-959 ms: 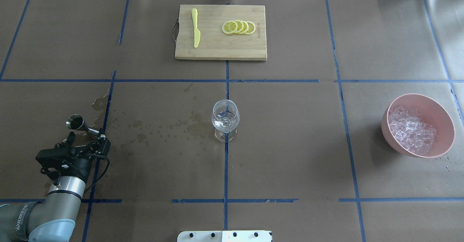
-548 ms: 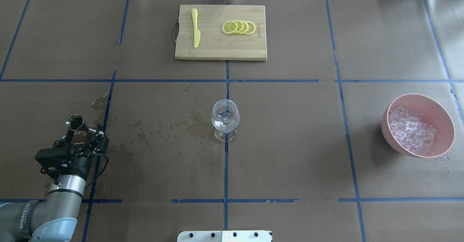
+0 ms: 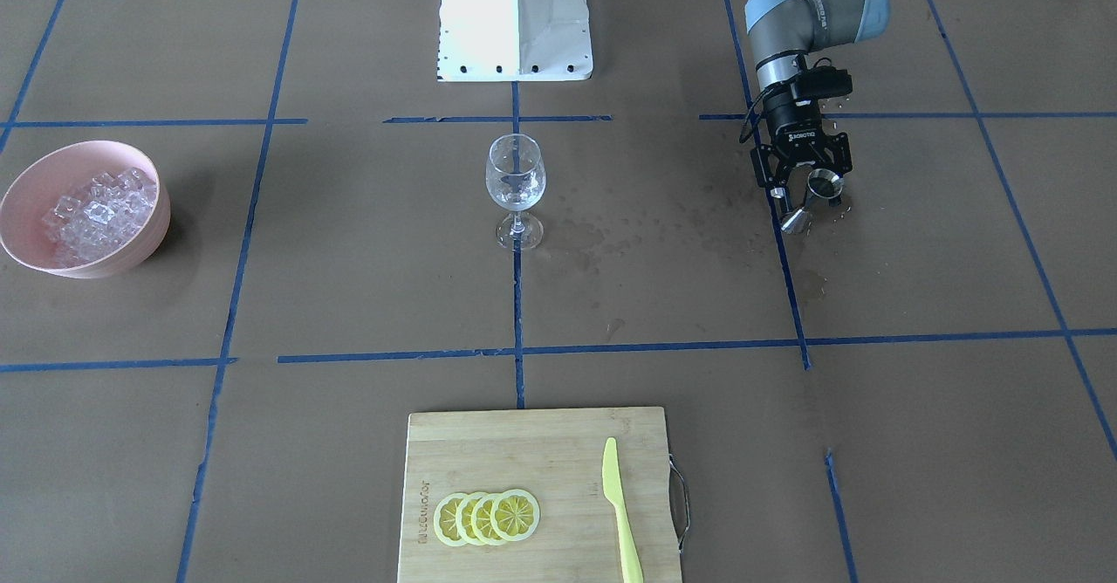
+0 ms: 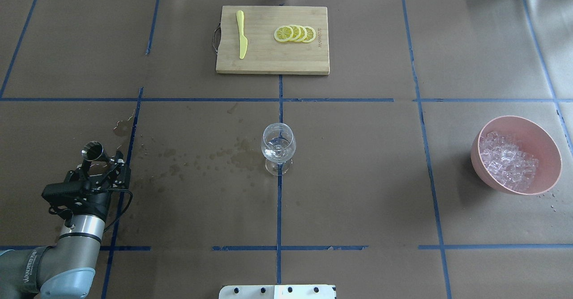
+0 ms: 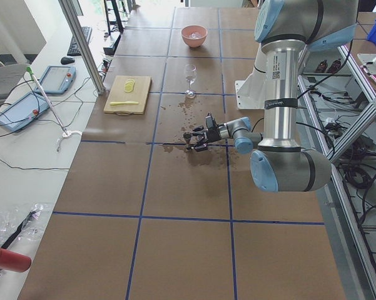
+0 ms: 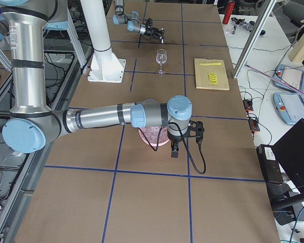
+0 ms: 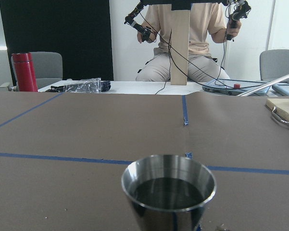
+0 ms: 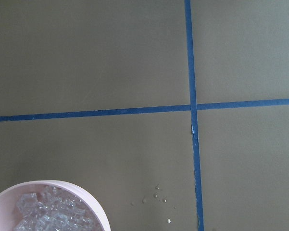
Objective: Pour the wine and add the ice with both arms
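At the table's left, my left gripper [image 4: 104, 160] is closing on the waist of a steel jigger [image 4: 92, 150], standing by wet spots of wine [image 4: 215, 158]. In the left wrist view the jigger [image 7: 168, 192] faces mouth up, its inside dark. A wine glass [image 4: 278, 149] at the centre holds a little clear wine. Ice [image 4: 508, 160] fills a pink bowl [image 4: 544, 140] at the right. My right gripper [image 6: 173, 149] hangs above that bowl; I cannot tell if it is open or shut. Its wrist view catches the bowl's rim [image 8: 85, 199] and the ice [image 8: 48, 214].
A bamboo cutting board [image 4: 273, 61] at the far middle carries lemon slices [image 4: 295, 33] and a yellow knife [image 4: 241, 35]. The white robot base [image 3: 515, 16] stands on the near side of the glass. A seated person [image 7: 190, 38] and a red bottle [image 7: 24, 72] lie beyond the table's end.
My left gripper has shifted a little forward. The jigger stayed in place.
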`<state>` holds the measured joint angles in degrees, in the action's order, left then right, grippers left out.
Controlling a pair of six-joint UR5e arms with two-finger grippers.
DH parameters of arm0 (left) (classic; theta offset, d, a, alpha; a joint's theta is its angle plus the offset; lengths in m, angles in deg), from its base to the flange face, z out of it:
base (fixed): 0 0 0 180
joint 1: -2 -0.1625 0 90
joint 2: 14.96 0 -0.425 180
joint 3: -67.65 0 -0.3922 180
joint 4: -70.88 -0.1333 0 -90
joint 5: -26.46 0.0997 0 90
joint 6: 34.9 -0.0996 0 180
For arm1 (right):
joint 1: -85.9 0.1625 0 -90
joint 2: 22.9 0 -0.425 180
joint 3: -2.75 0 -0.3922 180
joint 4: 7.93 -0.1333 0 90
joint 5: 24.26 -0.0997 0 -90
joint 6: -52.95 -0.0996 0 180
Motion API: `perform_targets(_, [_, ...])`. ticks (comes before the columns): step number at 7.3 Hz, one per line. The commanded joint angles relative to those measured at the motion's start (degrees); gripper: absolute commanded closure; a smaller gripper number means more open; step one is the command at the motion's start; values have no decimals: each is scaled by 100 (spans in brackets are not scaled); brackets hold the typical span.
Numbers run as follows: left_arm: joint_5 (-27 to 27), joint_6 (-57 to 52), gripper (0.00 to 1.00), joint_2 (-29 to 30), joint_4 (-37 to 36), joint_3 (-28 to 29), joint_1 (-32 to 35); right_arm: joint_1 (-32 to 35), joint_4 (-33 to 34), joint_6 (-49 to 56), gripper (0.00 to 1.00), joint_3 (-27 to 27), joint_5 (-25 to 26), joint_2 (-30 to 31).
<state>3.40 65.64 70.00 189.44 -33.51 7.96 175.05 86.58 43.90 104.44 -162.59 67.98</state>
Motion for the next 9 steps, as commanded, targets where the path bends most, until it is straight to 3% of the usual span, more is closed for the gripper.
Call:
perform_targets(1, [3,1,26,3,0,9,10,6,6,0,0,1,-1,0])
perform_targets(6, [3,10,28,108,0,132,45,-3,6,0,0,1,-1,0])
perform_targets(9, [3,10,41,187,9,202,45,6,6,0,0,1,-1,0])
